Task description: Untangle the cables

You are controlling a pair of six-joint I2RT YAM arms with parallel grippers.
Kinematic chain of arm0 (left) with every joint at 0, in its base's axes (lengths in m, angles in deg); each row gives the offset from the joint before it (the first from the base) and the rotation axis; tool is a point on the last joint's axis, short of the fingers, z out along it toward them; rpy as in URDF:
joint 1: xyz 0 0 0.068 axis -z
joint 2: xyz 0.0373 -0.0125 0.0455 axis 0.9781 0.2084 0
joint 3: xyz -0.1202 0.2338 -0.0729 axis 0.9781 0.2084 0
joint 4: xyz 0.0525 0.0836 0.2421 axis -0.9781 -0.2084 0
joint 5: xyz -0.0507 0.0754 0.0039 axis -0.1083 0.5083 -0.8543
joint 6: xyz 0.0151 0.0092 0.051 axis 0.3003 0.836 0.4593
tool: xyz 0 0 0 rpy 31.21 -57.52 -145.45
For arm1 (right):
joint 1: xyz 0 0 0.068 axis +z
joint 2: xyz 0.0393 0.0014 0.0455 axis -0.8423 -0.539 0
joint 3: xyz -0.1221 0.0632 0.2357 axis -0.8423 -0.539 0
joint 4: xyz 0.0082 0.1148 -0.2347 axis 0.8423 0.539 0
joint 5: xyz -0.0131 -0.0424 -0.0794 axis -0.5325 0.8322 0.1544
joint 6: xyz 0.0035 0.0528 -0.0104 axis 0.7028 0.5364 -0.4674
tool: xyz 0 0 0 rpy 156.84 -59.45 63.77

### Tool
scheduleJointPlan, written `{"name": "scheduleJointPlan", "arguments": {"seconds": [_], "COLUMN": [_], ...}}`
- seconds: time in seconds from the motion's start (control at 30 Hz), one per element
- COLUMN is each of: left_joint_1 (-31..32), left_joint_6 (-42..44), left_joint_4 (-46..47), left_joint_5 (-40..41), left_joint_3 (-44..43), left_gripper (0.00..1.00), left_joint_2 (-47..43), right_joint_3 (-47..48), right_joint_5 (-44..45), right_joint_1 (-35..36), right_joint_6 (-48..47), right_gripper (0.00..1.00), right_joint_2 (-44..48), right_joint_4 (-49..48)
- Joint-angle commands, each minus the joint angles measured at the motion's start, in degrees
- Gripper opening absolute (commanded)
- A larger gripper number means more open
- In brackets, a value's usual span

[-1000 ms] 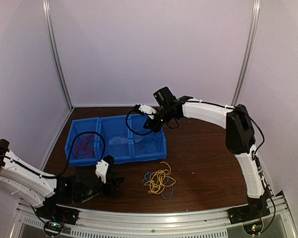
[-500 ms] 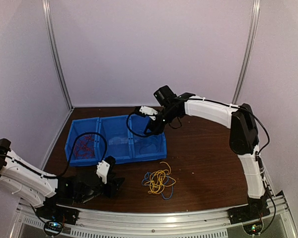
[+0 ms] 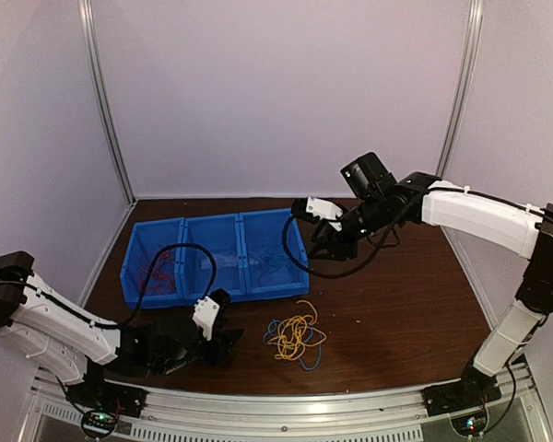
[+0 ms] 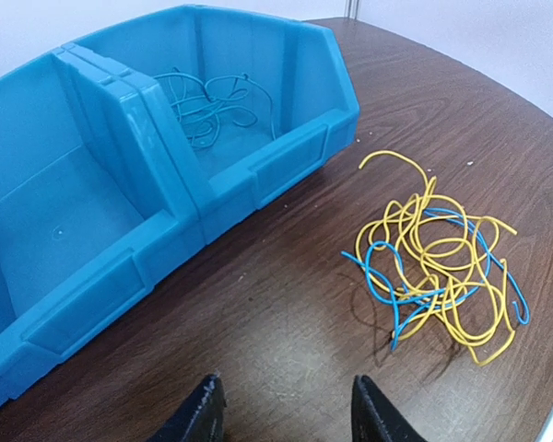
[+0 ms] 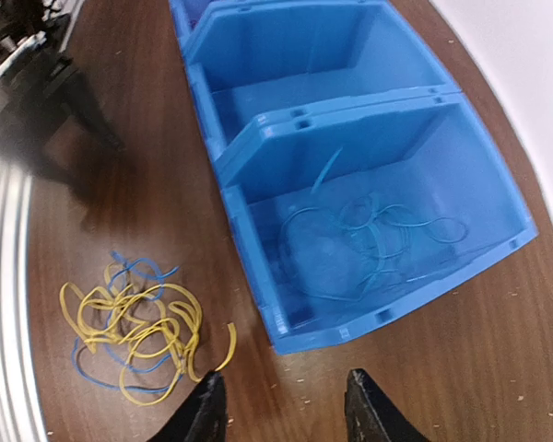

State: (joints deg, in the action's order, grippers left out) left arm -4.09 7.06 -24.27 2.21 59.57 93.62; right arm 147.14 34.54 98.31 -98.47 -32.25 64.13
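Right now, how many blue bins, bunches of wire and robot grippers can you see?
Blue bins: 3
Wire bunches: 3 (red wires, light blue wires, yellow-and-blue tangle)
Grippers: 2 (left gripper, right gripper)
Total: 8

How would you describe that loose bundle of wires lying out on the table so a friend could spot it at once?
On the dark wooden table stands a row of three blue bins. Just in front of the row's right end, on bare wood, lies the tangle. It alone has yellow strands, mixed with blue; the red wires and the blue wires sit inside bins.
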Motion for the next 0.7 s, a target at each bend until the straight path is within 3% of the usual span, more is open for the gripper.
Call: {"name": "scheduleJointPlan", "arguments": {"seconds": [0.0,0.13,0.3,0.5,0.67], "left_joint_1": [0.2,0.2,0.12,0.07,0.12], "left_joint_6": [2.83,3.61,3.69,3.51,2.31], "left_joint_4": [3.99,6.05,8.95,6.37,5.72], "left_joint_5": [-1.63,-0.12,2.45,1.88,2.42], "left_joint_3": [-3.52,-3.81,-3.55,-6.28,-5.11], "left_gripper": [0.48,0.47,0.47,0.47,0.47], "left_joint_2": [2.94,4.61,6.75,9.33,7.27], "right_joint_3": [-11.8,-25.56,-34.14,-34.52,-31.49], "right_joint_5": [-7.35,-5.37,-0.48,3.57,1.72], "right_joint_1": [1.19,5.22,11.69,12.82,12.16], "right_joint_6": [-6.02,-8.12,-8.24,-5.86,-4.07], "right_gripper": [0.4,0.35,0.31,0.25,0.24], "right_joint_2": [6.18,12.29,12.63,9.83,5.47], "right_joint_4": [-0.72,-3.28,-4.73,-10.77,-13.62]}}
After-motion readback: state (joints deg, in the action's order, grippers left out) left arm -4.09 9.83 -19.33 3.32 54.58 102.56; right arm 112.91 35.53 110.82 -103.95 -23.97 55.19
